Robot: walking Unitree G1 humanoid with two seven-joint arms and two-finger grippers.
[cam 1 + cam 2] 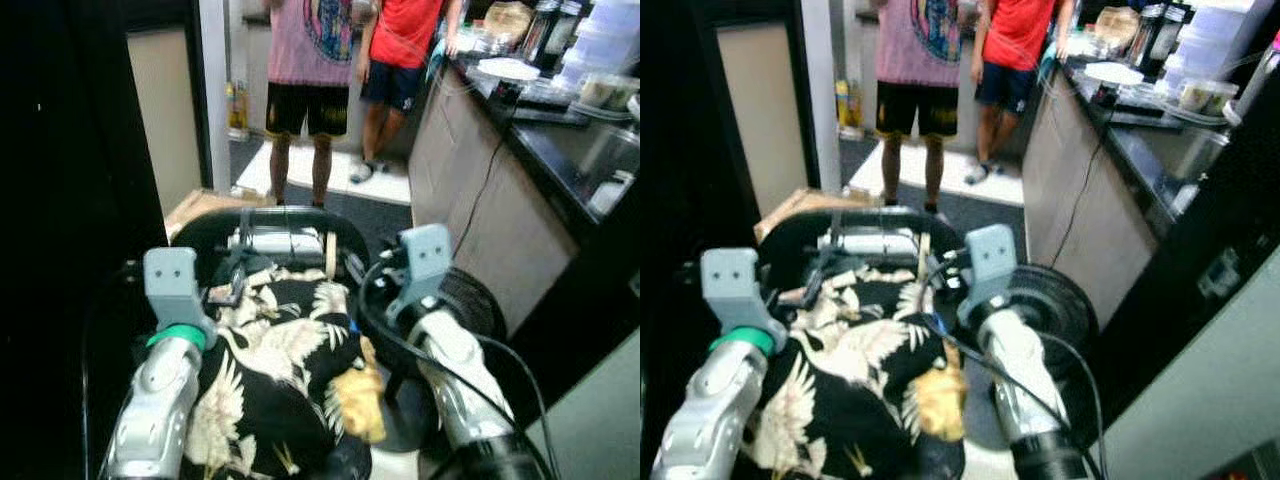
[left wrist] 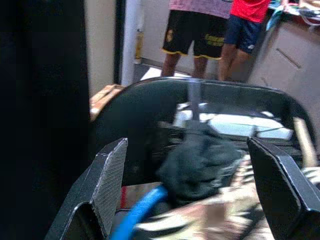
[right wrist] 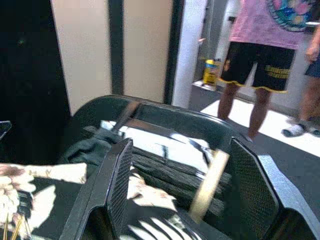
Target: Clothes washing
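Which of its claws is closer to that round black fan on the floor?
The right. The right gripper hangs beside the fan; the left gripper is across the laundry basket, farther away.

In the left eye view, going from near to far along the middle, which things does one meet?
Black shirt with white cranes → dark laundry basket → person in pink shirt and black shorts. The left arm and right arm flank the shirt; both claws look open in the wrist views.
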